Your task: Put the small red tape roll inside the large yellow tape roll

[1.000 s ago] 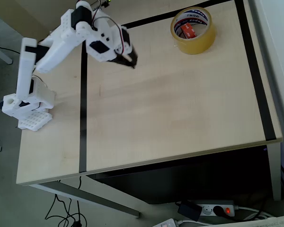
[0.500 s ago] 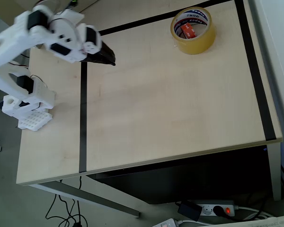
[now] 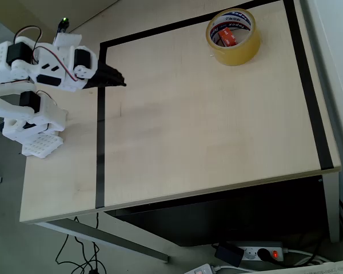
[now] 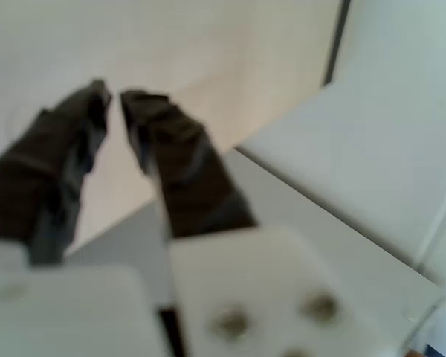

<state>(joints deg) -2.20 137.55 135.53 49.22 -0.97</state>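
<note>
From above, we see the small red tape roll (image 3: pixel 228 37) already lying inside the large yellow tape roll (image 3: pixel 233 36), far across the desk (image 3: pixel 206 125) from our gripper (image 3: pixel 119 81). In the wrist view, our jaws hold nothing and stand just a little apart. We think the best thing now is to keep away from the yellow roll.

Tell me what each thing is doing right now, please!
small red tape roll: lying inside the yellow roll's hole.
large yellow tape roll: flat on the table, far corner.
gripper: empty, fingertips a little apart, away from both rolls.
table: pale wood, black tape lines.
</note>
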